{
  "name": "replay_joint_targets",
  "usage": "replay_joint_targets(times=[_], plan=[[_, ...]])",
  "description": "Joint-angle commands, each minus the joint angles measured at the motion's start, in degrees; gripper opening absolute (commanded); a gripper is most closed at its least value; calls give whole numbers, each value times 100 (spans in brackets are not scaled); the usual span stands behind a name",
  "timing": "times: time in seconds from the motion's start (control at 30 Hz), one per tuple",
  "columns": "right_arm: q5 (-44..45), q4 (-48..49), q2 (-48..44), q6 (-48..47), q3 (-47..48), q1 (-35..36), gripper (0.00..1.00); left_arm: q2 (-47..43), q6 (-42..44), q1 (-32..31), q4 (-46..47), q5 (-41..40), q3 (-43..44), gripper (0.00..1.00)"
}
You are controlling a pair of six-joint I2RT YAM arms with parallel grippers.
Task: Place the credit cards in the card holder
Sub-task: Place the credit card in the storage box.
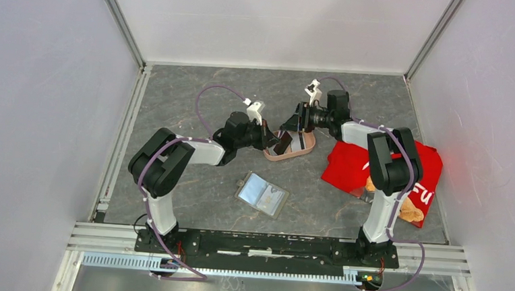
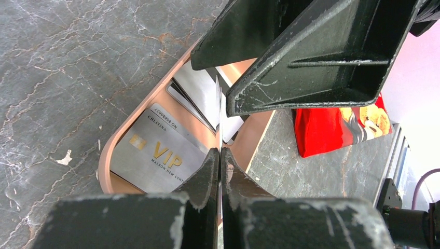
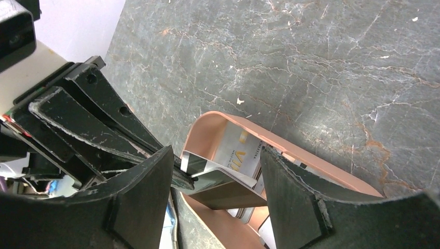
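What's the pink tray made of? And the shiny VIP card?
The pink tray looks like smooth matte plastic: even colour, rounded moulded rim. The VIP card looks like plastic with a brushed silvery finish and gold print; thin metal is possible.

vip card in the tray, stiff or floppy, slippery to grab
Probably stiff: the VIP card lies flat, edges straight, in the tray. Likely slippery; its silver face looks smooth. Thin and flat down, so probably hard to get under.

Top camera overhead, looking down; wrist cameras close, sharing pink tray [image 2: 102, 161].
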Motion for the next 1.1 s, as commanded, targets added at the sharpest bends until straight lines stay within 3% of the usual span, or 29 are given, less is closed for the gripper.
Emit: replay_joint_targets(times=[0.0, 0.13, 0.27, 0.37, 0.5, 0.77, 1.07], plan=[[-317, -250, 25, -950, 313, -68, 68, -25, 39, 24, 403, 206, 146, 2], [-560, -2553, 114, -3977, 1858, -104, 71, 29, 132, 27, 414, 316, 219, 2], [-1115, -6160, 699, -8727, 3849, -96, 71, 104, 257, 24, 378, 373, 327, 2], [-946, -8262, 925, -12150, 4287, -49, 71, 135, 327, 18, 375, 419, 374, 2], [-155, -8292, 916, -12616, 4235, 301, 67, 140, 420, 18, 426, 441, 368, 2], [-238, -8255, 1112, -12302, 4447, 563, 48, 135, 522, -6, 474, 484, 351, 2], [57, -8292, 1289, -11977, 4676, 617, 45, 31, 772, -64, 532, 266, 259, 2]])
